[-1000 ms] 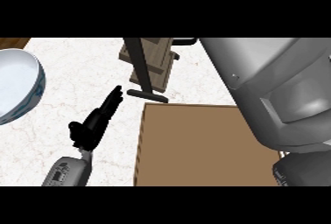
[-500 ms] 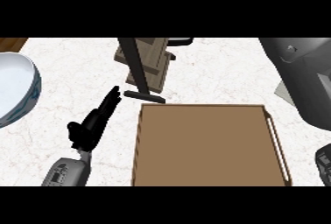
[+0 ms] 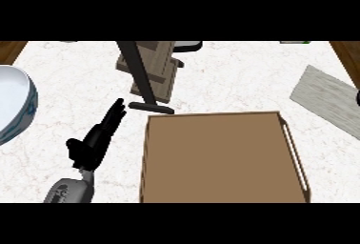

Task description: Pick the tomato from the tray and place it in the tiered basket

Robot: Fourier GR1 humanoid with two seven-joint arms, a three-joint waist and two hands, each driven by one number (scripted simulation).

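**Searching the tray for a tomato, left hand nearest**

Spreading across the whole view as a white marbled counter (image 3: 232, 81). Lying on it at lower centre as a brown rectangular tray (image 3: 218, 162), long axis running left to right, floor showing bare. Curving in at the left edge as a white bowl (image 3: 14, 109) with a blue band. Standing just beyond the tray's far left corner as the wooden tiered basket (image 3: 158, 62), its black post (image 3: 139, 71) slanting down to a foot nearly touching the tray's rim. Slanting in at the right edge as a grey slab (image 3: 327, 100), a board lying on the counter; not showing any right hand.

Resting just left of the tray as the left hand (image 3: 95, 143), fingers straight and close together, holding nothing, pointing up toward the basket's foot.

Not showing the tomato anywhere, neither on the tray nor in the basket. Judging the left hand the nearer one, with tray to its right and basket ahead.
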